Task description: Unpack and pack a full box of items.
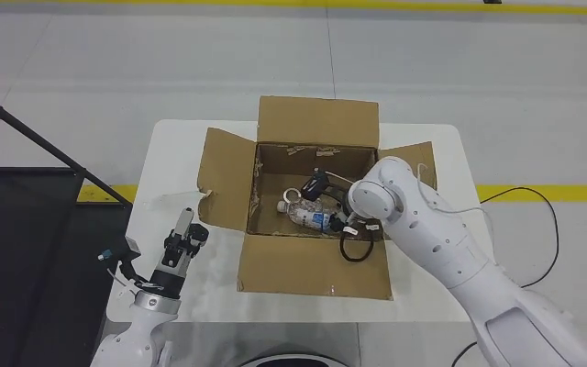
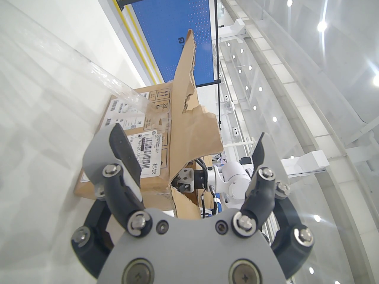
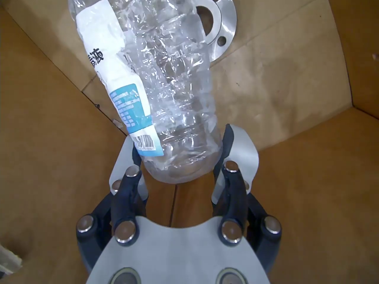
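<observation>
**Brown cardboard box [image 1: 316,266], clear bottle [image 3: 165,69], white table [image 1: 174,156]**
The crinkled, see-through bottle wears a white label [image 3: 118,90] with a teal-blue panel, black print and a barcode. The flange [image 3: 220,22] is silver-grey. White stickers [image 2: 148,146] with black barcodes mark the box's outer side. The left gripper [image 2: 189,137] and right gripper [image 3: 181,146] pair black fingers with silver-grey plates. A blue panel [image 2: 177,24] is dotted all over.

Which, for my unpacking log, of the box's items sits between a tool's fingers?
The crumpled clear bottle, its base in the right tool; the metal flange lies free on the box floor.
</observation>
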`<state>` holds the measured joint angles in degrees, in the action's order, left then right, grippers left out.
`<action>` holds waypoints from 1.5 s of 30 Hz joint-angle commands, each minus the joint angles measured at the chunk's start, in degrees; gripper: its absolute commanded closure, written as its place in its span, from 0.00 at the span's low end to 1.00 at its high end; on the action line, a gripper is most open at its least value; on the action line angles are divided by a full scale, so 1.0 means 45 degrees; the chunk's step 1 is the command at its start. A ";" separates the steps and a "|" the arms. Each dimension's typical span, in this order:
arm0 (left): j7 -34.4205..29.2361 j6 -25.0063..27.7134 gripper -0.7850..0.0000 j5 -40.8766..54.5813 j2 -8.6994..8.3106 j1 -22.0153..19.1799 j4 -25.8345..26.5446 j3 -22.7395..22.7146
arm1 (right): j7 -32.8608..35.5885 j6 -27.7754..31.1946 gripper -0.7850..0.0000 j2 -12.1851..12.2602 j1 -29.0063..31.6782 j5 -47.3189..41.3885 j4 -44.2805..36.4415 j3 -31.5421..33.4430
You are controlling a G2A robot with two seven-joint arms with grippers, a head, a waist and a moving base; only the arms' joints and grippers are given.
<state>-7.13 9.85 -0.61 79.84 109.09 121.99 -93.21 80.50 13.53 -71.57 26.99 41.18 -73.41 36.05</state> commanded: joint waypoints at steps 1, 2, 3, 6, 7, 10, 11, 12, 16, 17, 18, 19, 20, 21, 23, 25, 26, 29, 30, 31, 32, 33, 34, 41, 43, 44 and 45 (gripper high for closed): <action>0.0000 0.0000 0.00 0.0000 0.0000 0.0000 0.0000 0.0000 | -0.0064 0.0024 0.00 -0.0091 -0.0098 0.0017 0.0163 -0.0143; 0.0000 0.0000 0.00 0.0000 0.0000 0.0000 0.0000 0.0000 | -0.0108 0.0015 0.00 -0.0134 -0.0151 0.0055 0.0244 -0.0203; 0.0000 0.0000 0.00 0.0000 0.0000 0.0000 0.0000 0.0000 | -0.0138 0.0008 0.00 -0.0174 -0.0196 0.0078 0.0324 -0.0258; 0.0000 0.0000 0.00 0.0000 0.0000 0.0000 0.0000 0.0000 | -0.0189 0.0019 0.00 -0.0296 -0.0303 0.0040 0.0458 -0.0411; 0.0000 0.0000 0.00 0.0000 0.0000 0.0000 0.0000 0.0000 | -0.0184 0.0031 0.00 -0.0340 -0.0329 0.0052 0.0498 -0.0487; 0.0000 0.0000 0.00 0.0000 0.0000 0.0000 0.0000 0.0000 | -0.0329 -0.0003 0.00 -0.0481 -0.0438 0.0157 0.0661 -0.0686; 0.0000 0.0000 0.00 0.0000 0.0000 0.0000 0.0000 0.0000 | -0.0382 -0.0003 0.00 -0.0533 -0.0466 0.0197 0.0731 -0.0769; 0.0000 0.0000 0.00 0.0000 0.0000 0.0000 0.0000 0.0000 | -0.0374 -0.0032 0.00 -0.0589 -0.0517 0.0299 0.0837 -0.0873; 0.0000 0.0000 0.00 0.0000 0.0000 0.0000 0.0000 0.0000 | -0.0435 -0.0381 0.00 -0.0860 -0.0727 0.0557 0.1388 -0.1238; 0.0000 0.0000 0.00 0.0000 0.0000 0.0000 0.0000 0.0000 | -0.0442 -0.0348 0.00 -0.0931 -0.0773 0.0528 0.1526 -0.1318; 0.0000 0.0000 0.00 0.0000 0.0000 0.0000 0.0000 0.0000 | -0.0454 -0.0322 0.09 -0.0999 -0.0831 0.0503 0.1655 -0.1383; 0.0000 0.0000 0.00 0.0000 0.0000 0.0000 0.0000 0.0000 | -0.0455 -0.0295 0.45 -0.1063 -0.0882 0.0479 0.1777 -0.1445; 0.0000 0.0000 0.00 0.0000 0.0000 0.0000 0.0000 0.0000 | -0.0446 -0.0277 0.56 -0.1104 -0.0918 0.0462 0.1854 -0.1480; 0.0000 0.0000 0.00 0.0000 0.0000 0.0000 0.0000 0.0000 | -0.0444 -0.0258 0.69 -0.1180 -0.0986 0.0421 0.1989 -0.1534; 0.0000 0.0000 0.00 0.0000 0.0000 0.0000 0.0000 0.0000 | -0.0448 -0.0233 0.91 -0.1266 -0.1054 0.0397 0.2123 -0.1595; 0.0000 0.0000 0.00 0.0000 0.0000 0.0000 0.0000 0.0000 | -0.0481 -0.0192 1.00 -0.1364 -0.1133 0.0356 0.2257 -0.1637; 0.0000 0.0000 0.00 0.0000 0.0000 0.0000 0.0000 0.0000 | -0.0538 -0.0134 1.00 -0.1394 -0.1156 0.0308 0.2294 -0.1622; 0.0000 0.0000 0.00 0.0000 0.0000 0.0000 0.0000 0.0000 | -0.0786 -0.0001 1.00 -0.1416 -0.1191 0.0187 0.2329 -0.1457; 0.0000 0.0000 0.00 0.0000 0.0000 0.0000 0.0000 0.0000 | -0.0873 0.0050 1.00 -0.1403 -0.1178 0.0141 0.2289 -0.1375; 0.0000 0.0000 0.00 0.0000 0.0000 0.0000 0.0000 0.0000 | -0.0928 0.0123 1.00 -0.1381 -0.1152 0.0070 0.2239 -0.1278; 0.0000 0.0000 0.00 0.0000 0.0000 0.0000 0.0000 0.0000 | -0.0979 0.0195 1.00 -0.1349 -0.1124 0.0026 0.2164 -0.1173; 0.0000 0.0000 0.00 0.0000 0.0000 0.0000 0.0000 0.0000 | -0.1009 0.0242 1.00 -0.1307 -0.1085 -0.0018 0.2093 -0.1053; 0.0000 0.0000 0.00 0.0000 0.0000 0.0000 0.0000 0.0000 | -0.1038 0.0269 1.00 -0.1259 -0.1042 -0.0028 0.1992 -0.0930; 0.0000 0.0000 0.00 0.0000 0.0000 0.0000 0.0000 0.0000 | -0.1171 0.0607 1.00 -0.0769 -0.0424 -0.0196 0.0891 0.0181; 0.0000 0.0000 0.00 0.0000 0.0000 0.0000 0.0000 0.0000 | -0.1245 0.0692 1.00 -0.0597 -0.0165 -0.0269 0.0506 0.0588; 0.0000 0.0000 0.00 0.0000 0.0000 0.0000 0.0000 0.0000 | -0.1261 0.0767 1.00 -0.0509 -0.0029 -0.0292 0.0295 0.0785; 0.0000 0.0000 0.00 0.0000 0.0000 0.0000 0.0000 0.0000 | -0.1283 0.0802 1.00 -0.0451 0.0068 -0.0325 0.0164 0.0927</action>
<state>-7.13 9.85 -0.61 79.84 109.09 121.99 -93.21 74.82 16.92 -73.94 26.76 39.86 -71.89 39.36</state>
